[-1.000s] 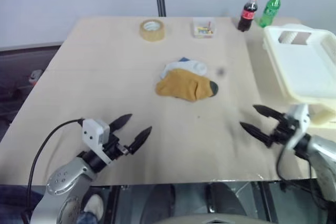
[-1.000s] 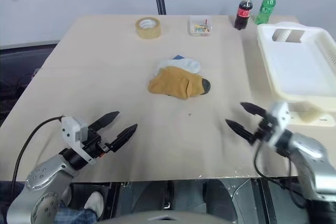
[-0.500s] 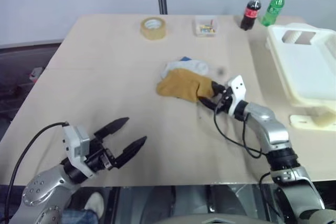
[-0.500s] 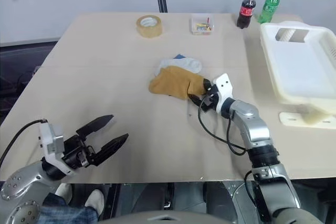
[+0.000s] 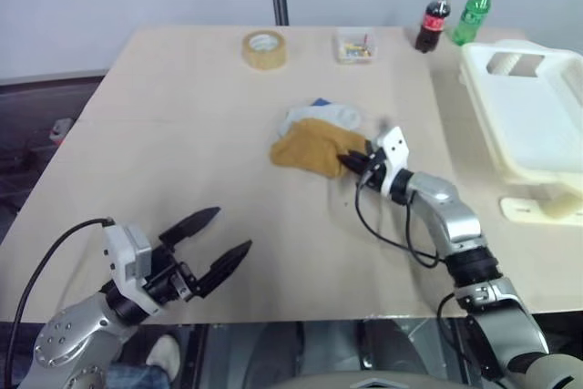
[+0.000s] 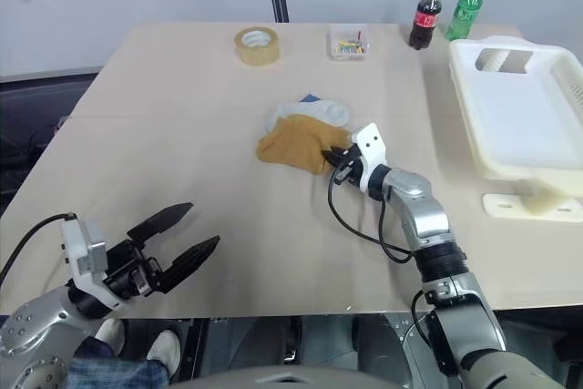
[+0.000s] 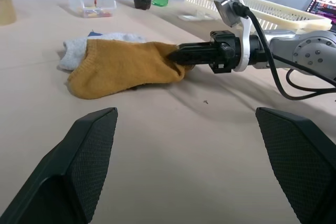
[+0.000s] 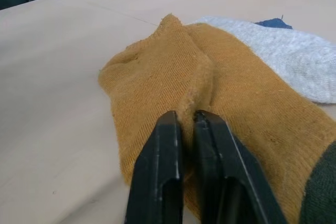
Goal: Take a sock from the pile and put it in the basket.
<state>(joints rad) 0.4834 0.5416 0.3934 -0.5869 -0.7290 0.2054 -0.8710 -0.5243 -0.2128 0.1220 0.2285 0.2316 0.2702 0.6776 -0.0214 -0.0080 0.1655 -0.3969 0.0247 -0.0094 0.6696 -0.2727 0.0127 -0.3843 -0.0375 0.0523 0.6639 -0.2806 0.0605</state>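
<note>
The pile lies mid-table: a mustard-yellow sock on top, a white sock and a bit of blue behind it. My right gripper is at the yellow sock's right end, shut on a pinched fold of its fabric. The left wrist view has the same grip from the side. My left gripper hovers open over the table's near left, far from the pile. The white basket stands at the table's right edge, apart from both grippers.
At the table's far edge stand a roll of tape, a small clear box of coloured bits, a cola bottle and a green bottle. A white flat piece lies by the basket's near corner.
My right gripper swung from the table's near right across to the pile and closed on the yellow sock. The left gripper drew back slightly and stayed open.
</note>
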